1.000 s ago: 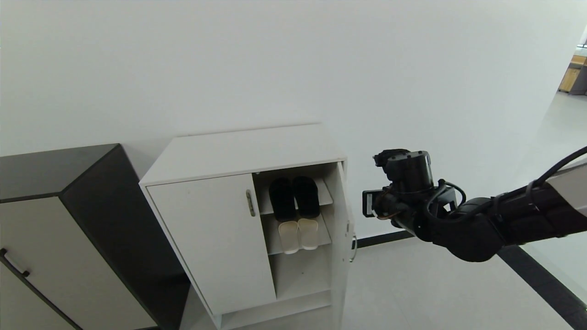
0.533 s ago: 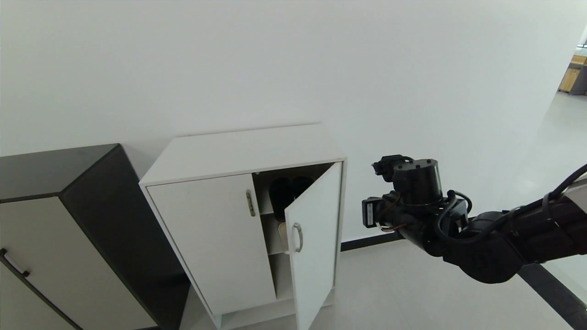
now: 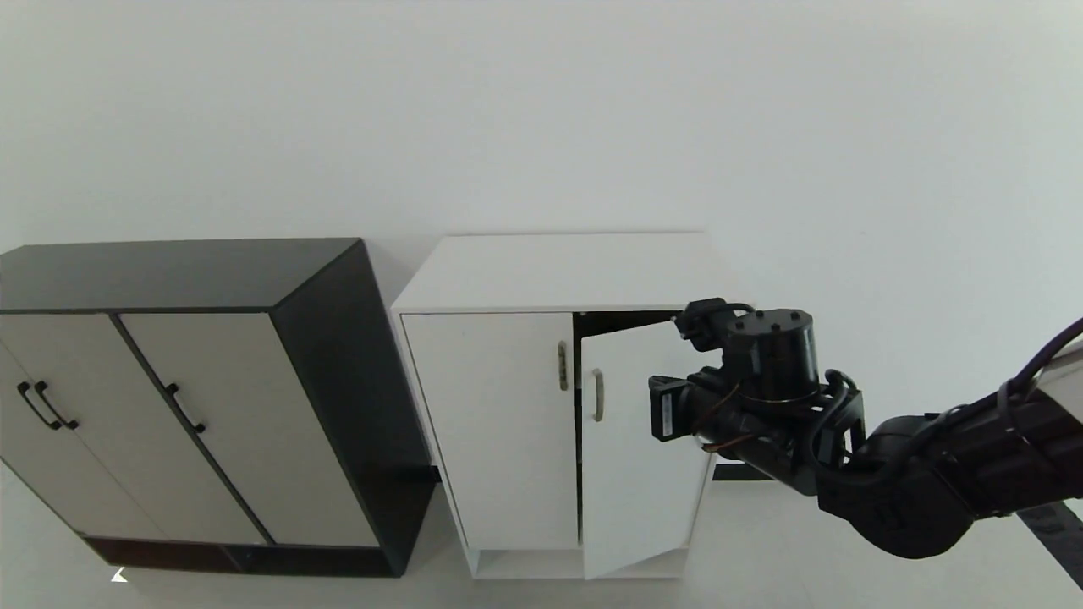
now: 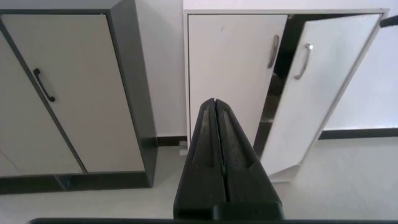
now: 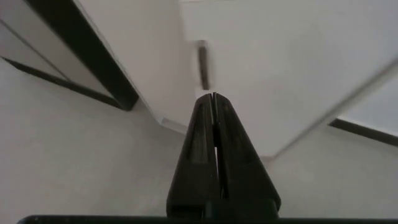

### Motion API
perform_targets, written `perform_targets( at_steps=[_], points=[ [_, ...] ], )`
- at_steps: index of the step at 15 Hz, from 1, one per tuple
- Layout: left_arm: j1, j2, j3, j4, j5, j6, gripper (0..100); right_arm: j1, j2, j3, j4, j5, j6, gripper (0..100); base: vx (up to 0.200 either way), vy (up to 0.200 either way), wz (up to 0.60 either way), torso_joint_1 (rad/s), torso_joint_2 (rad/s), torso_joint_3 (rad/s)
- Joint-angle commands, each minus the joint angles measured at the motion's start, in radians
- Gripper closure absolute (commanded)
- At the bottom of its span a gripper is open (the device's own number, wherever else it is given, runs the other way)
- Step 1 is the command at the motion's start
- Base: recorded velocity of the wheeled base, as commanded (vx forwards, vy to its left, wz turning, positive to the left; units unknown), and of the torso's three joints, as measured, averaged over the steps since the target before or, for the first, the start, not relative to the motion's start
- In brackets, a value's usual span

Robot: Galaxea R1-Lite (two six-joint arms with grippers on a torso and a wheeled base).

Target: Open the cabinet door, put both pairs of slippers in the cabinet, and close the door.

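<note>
Two grippers, both pinched shut on nothing. Your right gripper [image 5: 214,98], its fingers pressed flat together into a blunt wedge, points at the white face of the cabinet door [image 3: 636,482], near its handle [image 3: 597,395]. Closed fingers suit a push better than a grasp, which is likely why they are held so. Whether the tips touch the panel cannot be told. Your left gripper [image 4: 214,102], likewise closed and empty, hangs well back from the furniture, aimed toward the white cabinet [image 3: 550,271] and out of the door's swing. The door stands ajar at a narrow angle, a dark gap showing along its top and beside the shut left door [image 3: 495,423]. What lies on the shelves is hidden behind the panels. A dark cabinet [image 3: 338,397] stands just beside the white one, to your left, both against the wall. By the look of it you are on the closing step: the door wants a short push to seat flush.
</note>
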Motion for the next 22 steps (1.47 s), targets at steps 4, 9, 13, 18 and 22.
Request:
perform_targets(
  at_steps=[4,9,13,18,22],
  points=[
    [0.001,0.0,0.0,-0.001,0.0,0.001,100,-0.018,-0.001,0.149,-0.155,0.163,-0.004,100,0.0,0.0,0.0,0.0,0.0,0.0],
    [0.001,0.0,0.0,-0.001,0.0,0.001,100,-0.018,0.006,0.176,-0.176,0.168,-0.01,100,0.16,0.0,0.0,-0.002,0.0,0.003],
    [0.001,0.0,0.0,-0.001,0.0,0.001,100,-0.011,0.026,0.177,-0.176,0.169,-0.03,100,0.2,0.0,0.0,0.008,0.01,0.005],
    [0.001,0.0,0.0,-0.001,0.0,0.001,100,0.005,0.072,0.168,-0.204,0.171,-0.03,100,0.12,0.0,0.0,0.002,0.0,0.001],
    [0.001,0.0,0.0,-0.001,0.0,0.001,100,0.022,0.111,0.154,-0.244,0.171,-0.03,100,0.0,0.0,0.0,0.0,0.0,0.0]
  ],
)
